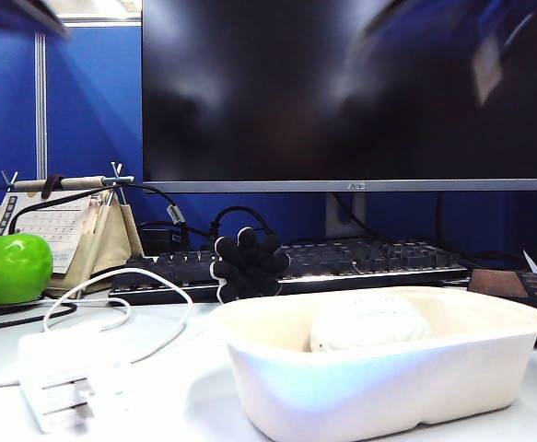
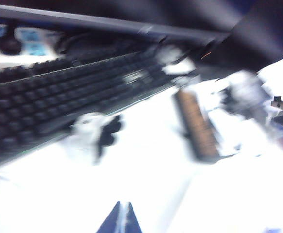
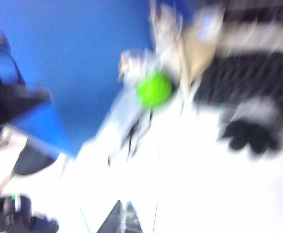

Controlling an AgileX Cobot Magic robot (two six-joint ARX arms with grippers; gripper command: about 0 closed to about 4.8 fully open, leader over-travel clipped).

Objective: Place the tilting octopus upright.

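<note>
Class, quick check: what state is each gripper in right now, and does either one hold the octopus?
Left gripper: shut, empty; the octopus lies apart by the keyboard.
Right gripper: looks shut, but too blurred to tell; holds nothing.

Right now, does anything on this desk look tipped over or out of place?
Yes. The octopus lies tipped against the keyboard, black tentacles facing the exterior camera instead of down. Both grippers, left and right, are shut above the desk.

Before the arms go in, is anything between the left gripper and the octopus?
Nothing visible. In the left wrist view, bare white table lies between the shut left gripper and the octopus, which lies beside the keyboard.
</note>
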